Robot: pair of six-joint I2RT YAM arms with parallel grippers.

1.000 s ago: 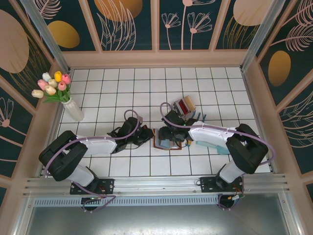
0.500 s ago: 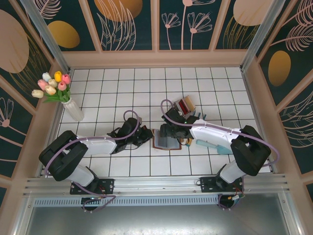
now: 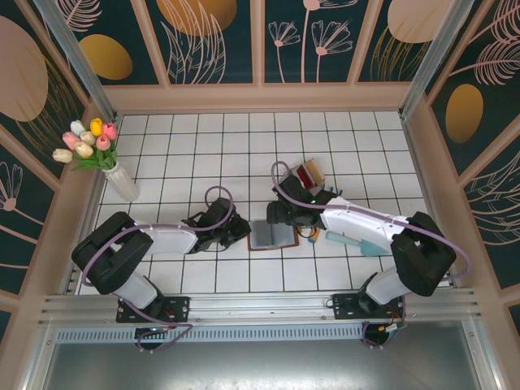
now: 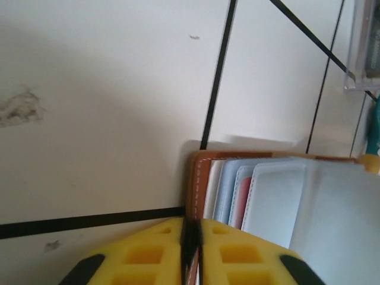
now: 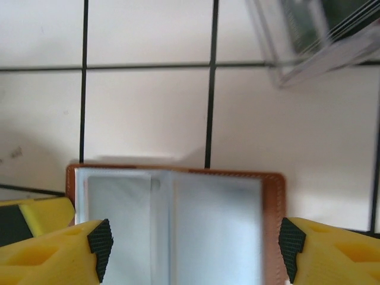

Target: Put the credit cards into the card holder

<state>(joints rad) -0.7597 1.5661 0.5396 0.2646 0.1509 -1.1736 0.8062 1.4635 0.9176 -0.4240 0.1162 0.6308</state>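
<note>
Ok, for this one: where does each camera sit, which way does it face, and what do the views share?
Top external: above and behind, looking down on the table; both arms show, left claw and right claw at the open card holder.
Left wrist: on the left arm, looking along its yellow fingers, which pinch the card holder's stitched edge.
Right wrist: on the right arm, looking down past its spread fingers at the pockets.
Shared: all three show the card holder.
</note>
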